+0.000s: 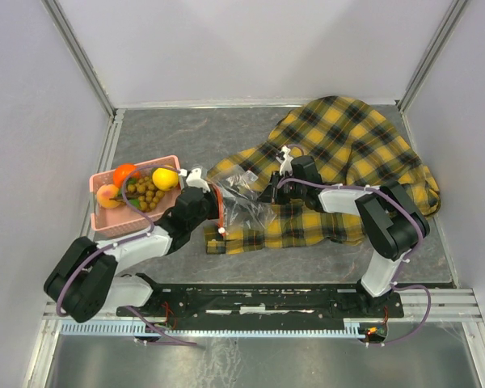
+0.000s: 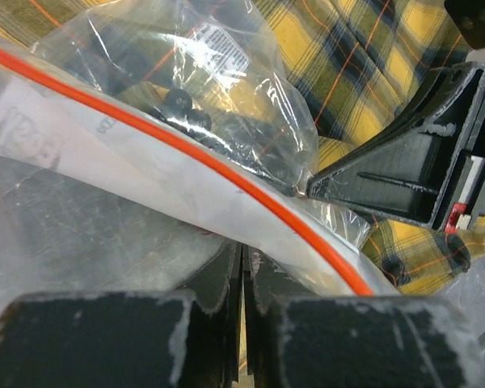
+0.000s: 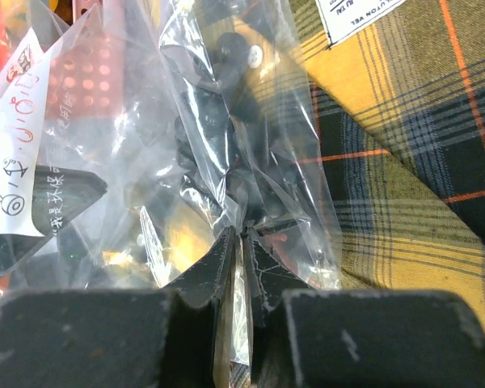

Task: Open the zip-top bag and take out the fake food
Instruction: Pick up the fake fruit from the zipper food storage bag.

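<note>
The clear crinkly zip-top bag (image 1: 244, 204) lies on the plaid cloth between my two grippers. Its orange zip strip (image 2: 186, 153) runs diagonally across the left wrist view. My left gripper (image 2: 244, 249) is shut, pinching the bag's film just below that strip. My right gripper (image 3: 244, 233) is shut on a fold of the bag's far side, with plastic showing between its jaws. Dark berries (image 2: 178, 101) of the fake food sit inside the bag. A yellow fruit (image 1: 165, 178), an orange one (image 1: 126, 173) and a grape bunch (image 1: 145, 192) lie in the pink basket.
The pink basket (image 1: 113, 220) stands left of the left gripper (image 1: 217, 212). The yellow-black plaid cloth (image 1: 347, 145) spreads over the right half of the grey table under the right gripper (image 1: 268, 196). White walls with metal rails enclose the table.
</note>
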`<state>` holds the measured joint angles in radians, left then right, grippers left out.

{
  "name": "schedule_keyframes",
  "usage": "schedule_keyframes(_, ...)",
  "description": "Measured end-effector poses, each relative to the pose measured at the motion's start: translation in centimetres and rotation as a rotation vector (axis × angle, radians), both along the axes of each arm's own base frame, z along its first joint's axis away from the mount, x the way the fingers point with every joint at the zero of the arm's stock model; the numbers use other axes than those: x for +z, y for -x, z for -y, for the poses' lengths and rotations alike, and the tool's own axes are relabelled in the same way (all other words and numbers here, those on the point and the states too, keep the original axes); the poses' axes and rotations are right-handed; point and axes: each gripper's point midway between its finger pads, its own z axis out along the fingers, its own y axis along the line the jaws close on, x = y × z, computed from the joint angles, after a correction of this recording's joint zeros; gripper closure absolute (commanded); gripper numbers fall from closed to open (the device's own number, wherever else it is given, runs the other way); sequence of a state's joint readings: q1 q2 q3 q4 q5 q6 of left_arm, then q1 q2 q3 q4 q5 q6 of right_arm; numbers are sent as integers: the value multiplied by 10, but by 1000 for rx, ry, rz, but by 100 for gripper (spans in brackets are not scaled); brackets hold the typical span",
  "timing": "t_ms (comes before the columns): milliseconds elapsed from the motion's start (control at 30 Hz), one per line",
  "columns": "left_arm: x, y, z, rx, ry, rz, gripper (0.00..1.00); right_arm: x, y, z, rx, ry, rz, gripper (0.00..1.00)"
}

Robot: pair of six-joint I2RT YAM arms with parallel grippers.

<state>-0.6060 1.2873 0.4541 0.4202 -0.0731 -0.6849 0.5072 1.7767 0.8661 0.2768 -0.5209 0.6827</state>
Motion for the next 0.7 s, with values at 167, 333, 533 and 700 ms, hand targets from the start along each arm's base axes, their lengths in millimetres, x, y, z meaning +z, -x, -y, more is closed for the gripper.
schedule_keyframes(167,3,10,-7,-17,-28,2,75,-1,1,2,-4,-1,-1,84)
schedule_keyframes(333,-6,19,5,-88,2,-31,63,1,0,1,-2,-12,7,83)
schedule_keyframes(533,-26,22,26,-137,98,-105,58,2,1,0,3,-20,3,83)
schedule_keyframes(700,-48,22,36,-128,154,-183,50,2,2,-1,3,-33,2,84)
